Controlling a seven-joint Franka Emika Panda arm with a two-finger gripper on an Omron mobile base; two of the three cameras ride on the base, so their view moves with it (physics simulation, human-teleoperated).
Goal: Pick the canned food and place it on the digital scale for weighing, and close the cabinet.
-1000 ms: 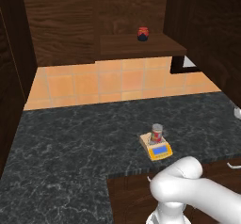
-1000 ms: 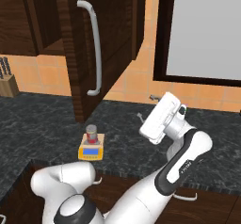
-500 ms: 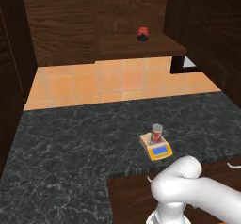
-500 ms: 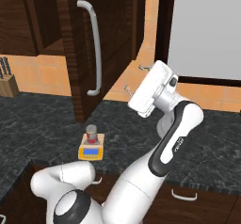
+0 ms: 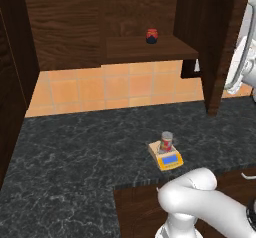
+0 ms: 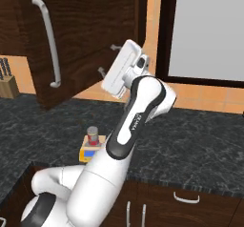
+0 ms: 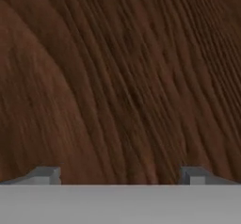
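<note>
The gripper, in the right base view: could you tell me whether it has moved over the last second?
Yes. The gripper has swung up and to the left, from over the counter to the open cabinet door, jaws open.

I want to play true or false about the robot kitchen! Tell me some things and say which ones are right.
1. The canned food sits on the digital scale. True.
2. The cabinet door is shut. False: it hangs open, with the shelf showing in the left base view.
3. The hand is open and empty, right up against the cabinet door. True.
4. The small red-and-black jar is on the counter. False: it stands on the cabinet shelf.
5. A knife block stands on the counter. True.
</note>
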